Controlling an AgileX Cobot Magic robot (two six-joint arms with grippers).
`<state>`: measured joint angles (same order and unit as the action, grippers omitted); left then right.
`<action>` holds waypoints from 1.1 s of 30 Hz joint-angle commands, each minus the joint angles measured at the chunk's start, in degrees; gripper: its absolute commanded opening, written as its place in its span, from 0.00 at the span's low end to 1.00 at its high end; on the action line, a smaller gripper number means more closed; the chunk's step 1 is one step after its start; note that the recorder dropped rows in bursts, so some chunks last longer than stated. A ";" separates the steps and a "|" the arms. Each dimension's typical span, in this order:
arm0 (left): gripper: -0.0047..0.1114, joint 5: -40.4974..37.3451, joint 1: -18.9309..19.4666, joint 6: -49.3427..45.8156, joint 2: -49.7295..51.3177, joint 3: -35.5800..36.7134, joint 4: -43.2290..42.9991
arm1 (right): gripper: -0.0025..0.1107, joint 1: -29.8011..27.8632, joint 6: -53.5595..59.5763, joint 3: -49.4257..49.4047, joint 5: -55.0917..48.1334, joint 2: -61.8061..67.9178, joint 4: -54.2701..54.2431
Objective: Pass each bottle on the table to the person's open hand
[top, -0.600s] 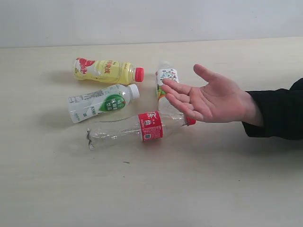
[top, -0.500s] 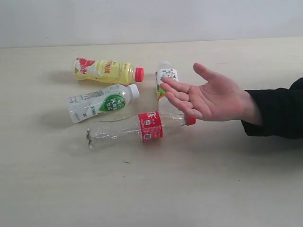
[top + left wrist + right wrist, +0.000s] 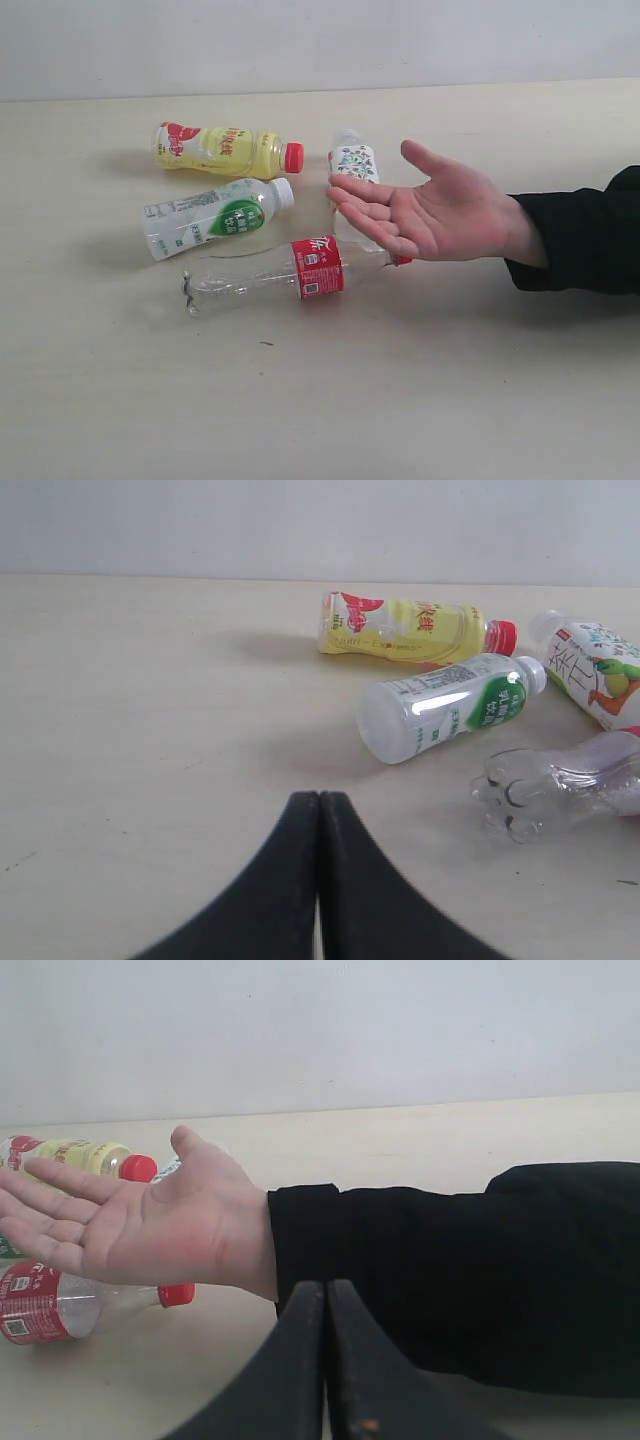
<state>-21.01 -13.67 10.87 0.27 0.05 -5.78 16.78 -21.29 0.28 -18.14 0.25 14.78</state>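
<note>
Since half a second ago the person's open hand (image 3: 440,215) has slid a little leftward, so its fingertips now reach further across the cartoon-print bottle (image 3: 352,160). None of the bottles has shifted. I read that as the receiver settling into place while no handover has begun: every bottle is still lying on the table (image 3: 300,420).

From left to right in the exterior view there are four bottles, all on their sides:
- The yellow bottle (image 3: 225,150) lies at the far left with its red cap pointing right.
- The milky white bottle (image 3: 215,217) sits just in front of it, with a green label.
- The clear red-label bottle (image 3: 290,272) is nearest the camera, and its capped end passes beneath the hand.
- The cartoon-print bottle is furthest right and partly hidden by the fingers.

After these comes the single hand, palm up and raised off the table, with a black sleeve (image 3: 585,240) at its wrist.

Two end effectors show, in the wrist views only. The left end effector (image 3: 319,798) has its fingers pressed together with nothing between them, and it sits well short of the milky white bottle ahead. The right end effector (image 3: 326,1285) is likewise closed and empty, sitting in front of the sleeve. My judgement is that all four handovers remain to be done.
</note>
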 commanded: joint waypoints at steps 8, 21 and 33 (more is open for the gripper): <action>0.04 0.66 -0.28 -0.24 -0.27 -0.05 -0.02 | 0.02 0.22 0.30 -0.28 0.44 -0.25 0.18; 0.04 0.66 -0.28 -0.24 -0.27 -0.05 -0.02 | 0.02 0.22 0.20 -0.28 0.44 -0.25 0.18; 0.04 27.77 -0.28 8.23 -0.27 -0.05 -2.61 | 0.02 0.22 0.31 -0.28 0.44 -0.25 0.18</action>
<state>-1.62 -13.67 14.04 0.27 0.07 -8.32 16.78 -21.29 0.28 -18.14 0.25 14.78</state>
